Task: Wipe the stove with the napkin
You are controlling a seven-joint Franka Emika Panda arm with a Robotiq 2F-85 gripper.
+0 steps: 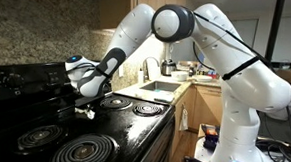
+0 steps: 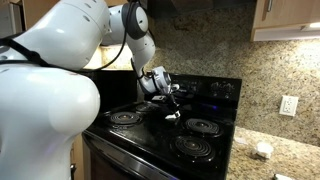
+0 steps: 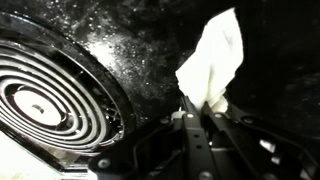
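Note:
The stove (image 1: 133, 132) is a glossy black range with coil burners, seen in both exterior views (image 2: 150, 135). My gripper (image 1: 85, 107) hangs low over the middle of the cooktop, between the burners. In the wrist view the gripper (image 3: 198, 108) is shut on the white wrinkled napkin (image 3: 214, 58), which fans out beyond the fingertips over the black glass. One coil burner (image 3: 45, 100) lies to the left of the napkin. From the side the napkin (image 2: 172, 116) shows as a small white scrap under the gripper (image 2: 170, 103), at or just above the surface.
A steel sink (image 1: 161, 89) with a faucet (image 1: 150, 67) sits in the counter beyond the stove. A speckled granite backsplash (image 2: 200, 45) rises behind the raised control panel (image 2: 215, 88). On the counter by the wall outlet (image 2: 289, 105) lies a small white object (image 2: 263, 150).

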